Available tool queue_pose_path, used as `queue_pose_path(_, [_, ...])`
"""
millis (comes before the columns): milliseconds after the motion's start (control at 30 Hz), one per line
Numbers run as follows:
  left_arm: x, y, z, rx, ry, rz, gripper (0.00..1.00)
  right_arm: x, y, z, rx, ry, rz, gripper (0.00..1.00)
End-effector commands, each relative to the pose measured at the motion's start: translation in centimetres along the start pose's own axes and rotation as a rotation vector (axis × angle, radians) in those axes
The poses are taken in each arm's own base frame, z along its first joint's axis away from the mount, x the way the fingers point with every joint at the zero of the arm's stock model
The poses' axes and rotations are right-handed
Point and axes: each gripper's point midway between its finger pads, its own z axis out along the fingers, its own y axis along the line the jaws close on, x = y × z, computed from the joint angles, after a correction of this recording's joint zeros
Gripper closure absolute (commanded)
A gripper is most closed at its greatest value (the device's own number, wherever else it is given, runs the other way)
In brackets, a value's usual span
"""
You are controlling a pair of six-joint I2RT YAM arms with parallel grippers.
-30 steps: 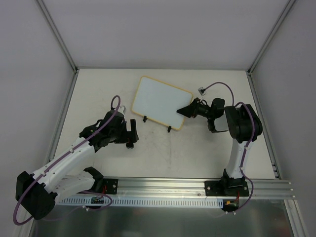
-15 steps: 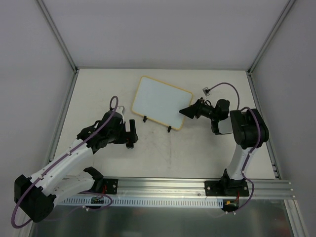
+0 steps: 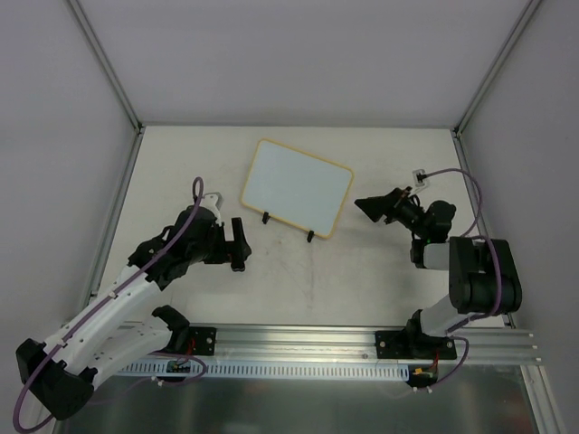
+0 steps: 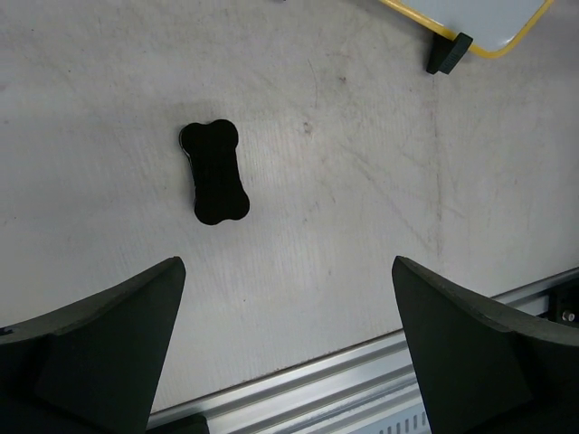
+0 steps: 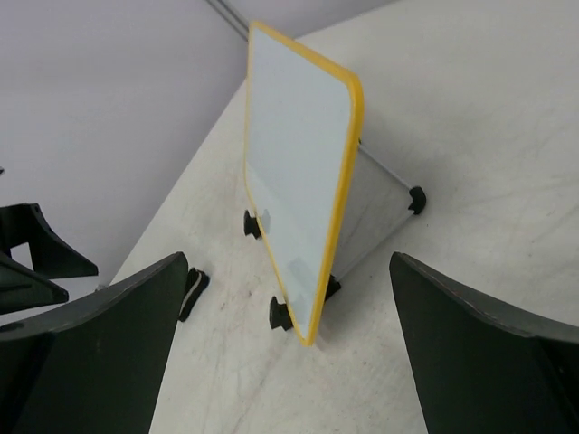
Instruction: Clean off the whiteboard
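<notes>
The whiteboard (image 3: 297,187) stands tilted on two black clip feet (image 5: 280,313), yellow-framed, its white face (image 5: 294,172) blank. My right gripper (image 3: 366,206) is open a short way off the board's right edge, with nothing between its fingers (image 5: 288,271). My left gripper (image 3: 237,242) hovers open over the table in front of the board's left end, empty (image 4: 288,262). A small dark bone-shaped block (image 4: 213,172) lies flat on the table just ahead of the left fingers; it also shows at the left of the right wrist view (image 5: 193,291). A board corner (image 4: 493,27) and one foot (image 4: 450,52) show at the top right of the left wrist view.
The aluminium rail (image 3: 298,339) that carries both arm bases runs along the near edge. White walls with metal posts (image 3: 107,63) close in the table on three sides. A purple cable loops above the right arm.
My right gripper opened wide and drew back to the right, away from the board's right edge. My left arm shifted slightly left and stayed open.
</notes>
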Motion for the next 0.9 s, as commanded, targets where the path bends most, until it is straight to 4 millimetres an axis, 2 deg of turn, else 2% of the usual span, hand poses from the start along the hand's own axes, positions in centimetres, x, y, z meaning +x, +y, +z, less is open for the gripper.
queue_pose_path(0, [-0.6, -0.6, -1.3, 0.035, -0.034, 0.005, 0.01, -6.1, 5.6, -2.3, -0.115, -0.218, -0.218, 0.01])
queue_pose_path(67, [-0.8, -0.8, -2.0, 0.055, -0.057, 0.008, 0.01, -5.3, 6.3, -3.7, -0.110, -0.209, -0.196, 0.01])
queue_pose_path(100, [-0.9, -0.8, -2.2, 0.059, -0.064, 0.011, 0.01, -5.8, 8.1, -4.5, -0.132, -0.229, -0.228, 0.01])
queue_pose_path(133, [-1.1, -0.9, -2.5, 0.067, -0.079, 0.016, 0.01, -5.4, 8.6, -4.9, -0.135, -0.215, -0.233, 0.01])
queue_pose_path(167, [-1.2, -0.9, -2.7, 0.069, -0.087, 0.022, 0.01, -4.0, 7.8, -5.2, -0.088, -0.179, -0.171, 0.01])
queue_pose_path(200, [-1.2, -0.7, -2.8, 0.062, -0.093, 0.027, 0.01, -4.3, 9.3, -6.0, -0.095, -0.200, -0.213, 0.01])
queue_pose_path(233, [-1.3, -0.6, -3.1, 0.062, -0.102, 0.029, 0.01, -4.1, 9.1, -6.4, -0.061, -0.202, -0.236, 0.01])
queue_pose_path(267, [-1.4, -0.5, -3.2, 0.063, -0.110, 0.030, 0.01, -2.6, 8.1, -6.8, -0.004, -0.154, -0.174, 0.01])
queue_pose_path(300, [-1.4, -0.5, -3.4, 0.065, -0.116, 0.028, 0.01, -2.3, 8.3, -7.2, 0.014, -0.150, -0.187, 0.01])
queue_pose_path(333, [-1.4, -0.6, -3.7, 0.077, -0.123, 0.026, 0.01, -2.9, 9.4, -8.1, 0.033, -0.185, -0.293, 0.01])
queue_pose_path(367, [-1.4, -0.6, -3.8, 0.082, -0.128, 0.026, 0.01, -1.5, 8.1, -8.7, 0.120, -0.122, -0.226, 0.01])
queue_pose_path(433, [-1.4, -0.5, -4.3, 0.090, -0.151, 0.020, 0.01, -1.7, 7.4, -9.9, 0.231, -0.136, -0.255, 0.01])
queue_pose_path(467, [-1.5, -0.5, -4.5, 0.092, -0.163, 0.018, 0.01, -1.0, 7.4, -10.8, 0.269, -0.117, -0.276, 0.01])
queue_pose_path(600, [-2.1, -0.4, -5.4, 0.099, -0.214, 0.011, 0.01, 0.0, 8.2, -11.6, 0.272, -0.091, -0.276, 0.01])
queue_pose_path(667, [-2.3, -0.3, -5.8, 0.105, -0.234, 0.010, 0.01, 1.3, 7.5, -11.9, 0.294, -0.057, -0.236, 0.01])
queue_pose_path(800, [-2.5, -0.3, -6.2, 0.111, -0.255, -0.004, 0.01, 1.9, 7.4, -12.4, 0.319, -0.050, -0.197, 0.01])
queue_pose_path(867, [-2.7, -0.1, -6.5, 0.111, -0.280, -0.022, 0.01, 2.1, 6.7, -12.9, 0.374, -0.049, -0.188, 0.01])
